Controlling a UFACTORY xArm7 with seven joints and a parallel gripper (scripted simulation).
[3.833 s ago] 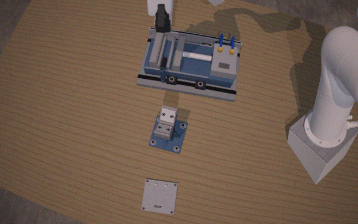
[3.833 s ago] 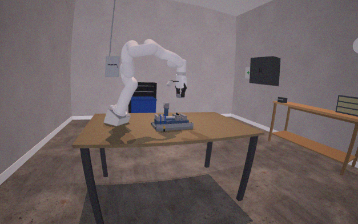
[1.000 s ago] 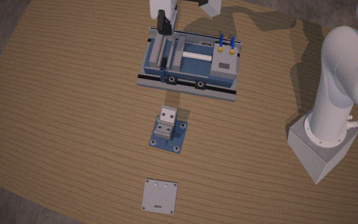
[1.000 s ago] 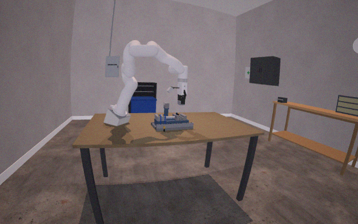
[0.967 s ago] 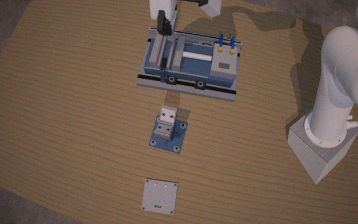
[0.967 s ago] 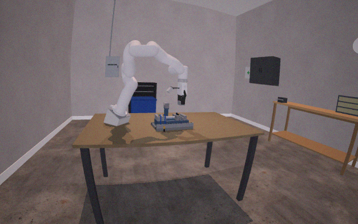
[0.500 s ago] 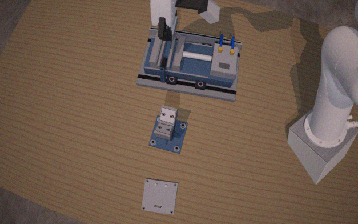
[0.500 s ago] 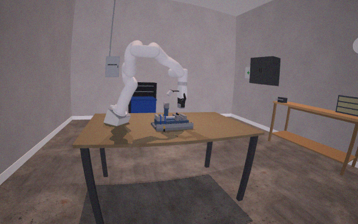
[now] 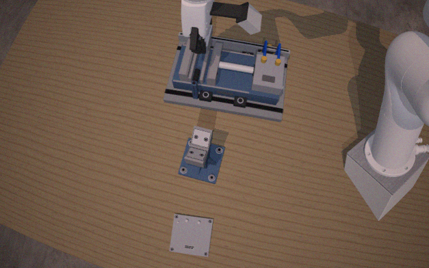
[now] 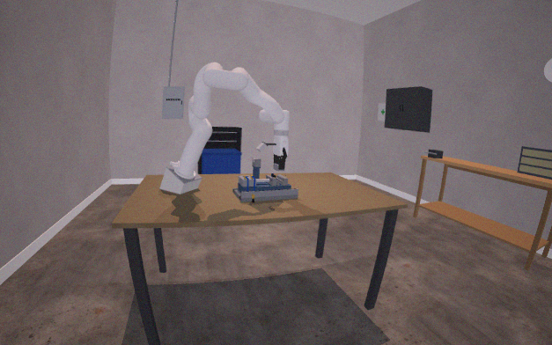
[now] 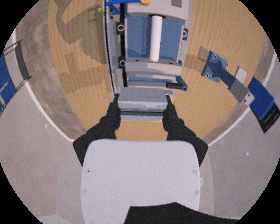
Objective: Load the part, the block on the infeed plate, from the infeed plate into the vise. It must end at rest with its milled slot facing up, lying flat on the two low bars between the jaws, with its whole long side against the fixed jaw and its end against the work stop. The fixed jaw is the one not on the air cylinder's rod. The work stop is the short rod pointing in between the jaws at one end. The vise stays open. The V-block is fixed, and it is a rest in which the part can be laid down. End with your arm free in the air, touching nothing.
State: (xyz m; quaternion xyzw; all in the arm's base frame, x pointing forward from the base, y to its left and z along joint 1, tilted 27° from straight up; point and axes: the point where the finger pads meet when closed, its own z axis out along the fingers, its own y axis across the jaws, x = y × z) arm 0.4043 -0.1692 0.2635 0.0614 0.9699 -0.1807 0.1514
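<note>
Black-fingered tool [image 11: 143, 112] clamped on flat grey metal part [image 11: 144, 102], top centre above blue-and-grey vise [image 9: 227, 80]; wood-grain tabletop [image 9: 79, 137]; V-block [image 9: 200, 148], square infeed plate [image 9: 191, 235] below.

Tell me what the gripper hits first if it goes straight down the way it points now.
Most likely the vise. The gripper, shut on the part, hangs over the gap between the jaws, so the part would probably meet the low bars there first. Exact height is hard to judge.
</note>
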